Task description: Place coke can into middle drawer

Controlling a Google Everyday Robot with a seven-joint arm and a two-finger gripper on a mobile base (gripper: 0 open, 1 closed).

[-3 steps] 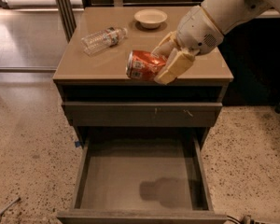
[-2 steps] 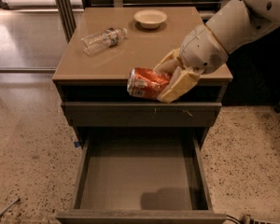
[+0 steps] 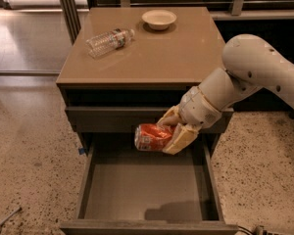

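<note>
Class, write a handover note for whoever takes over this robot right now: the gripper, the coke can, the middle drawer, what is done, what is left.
Gripper: jaws shut on the coke can, in front of the cabinet, above the drawer's rear part.
Coke can: on its side, in the air, clear of the drawer floor.
Middle drawer: pulled open.
Done: can grasped, drawer open.
Left: lower the can in, release, withdraw.

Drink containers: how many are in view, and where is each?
2. The coke can lies sideways in the gripper, over the back of the open middle drawer. The water bottle lies on the cabinet top, left of the bowl. None seems hidden.
</note>
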